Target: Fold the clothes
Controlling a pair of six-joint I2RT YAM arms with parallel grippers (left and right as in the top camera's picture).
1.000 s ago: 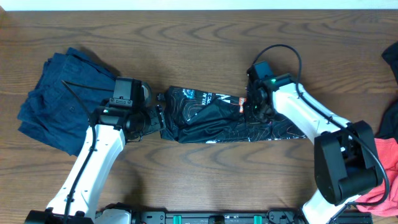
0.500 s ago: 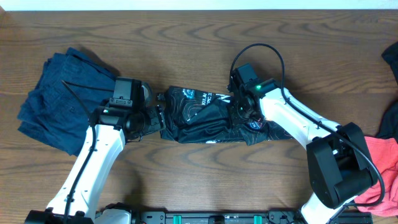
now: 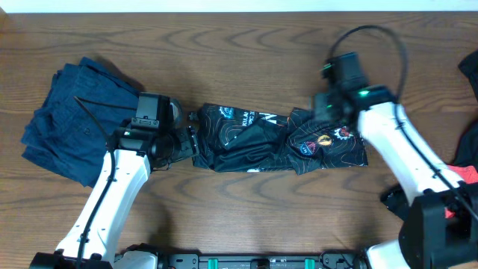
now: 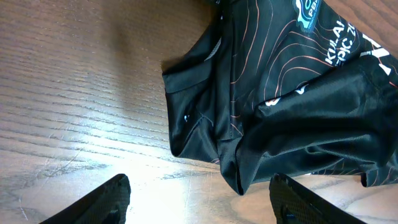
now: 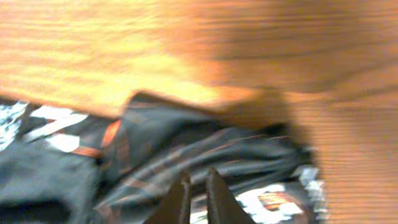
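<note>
The black jersey (image 3: pixel 261 142) with thin orange-white contour lines lies bunched in a long strip across the table's middle, logos showing on its right part (image 3: pixel 323 140). My left gripper (image 3: pixel 188 142) sits at the jersey's left end, open; in the left wrist view its fingers (image 4: pixel 112 199) straddle bare table, with a corner of the jersey (image 4: pixel 239 177) hanging just ahead. My right gripper (image 3: pixel 321 110) hovers over the jersey's upper right edge. In the blurred right wrist view this gripper (image 5: pixel 200 180) stands shut above the jersey (image 5: pixel 161 149), with nothing seen between the fingers.
A crumpled navy garment (image 3: pixel 71 123) lies at the far left, beside my left arm. A coral-red garment (image 3: pixel 464 173) shows at the right edge behind my right arm, and a dark item (image 3: pixel 469 71) sits at the upper right edge.
My right gripper shifted slightly left over the jersey, then drew back up to the right. The jersey's right part now shows its logos. The left arm has not moved.
</note>
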